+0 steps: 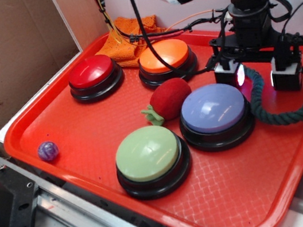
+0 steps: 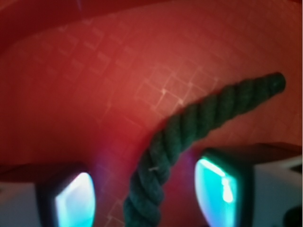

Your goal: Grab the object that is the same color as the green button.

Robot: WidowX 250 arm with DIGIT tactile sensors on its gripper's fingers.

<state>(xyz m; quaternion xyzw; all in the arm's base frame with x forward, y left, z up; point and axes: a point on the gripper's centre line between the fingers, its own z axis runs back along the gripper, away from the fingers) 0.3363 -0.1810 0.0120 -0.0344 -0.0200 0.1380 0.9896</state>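
Rope [image 1: 283, 116]: dark green, curved on the red tray [image 1: 87, 147], right of the lavender button [image 1: 215, 108].
Tool [image 1: 261, 74]: spread wide, fingers straddling the rope, not gripping.
Green button [image 1: 148, 153]: front centre.

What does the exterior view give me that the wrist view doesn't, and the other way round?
Exterior only: the green button, the other three buttons, the plush strawberry, a marble and the arm. Wrist only: a close look at the rope lying between the glowing fingers, untouched. Both: the rope, the open gripper and the red tray.
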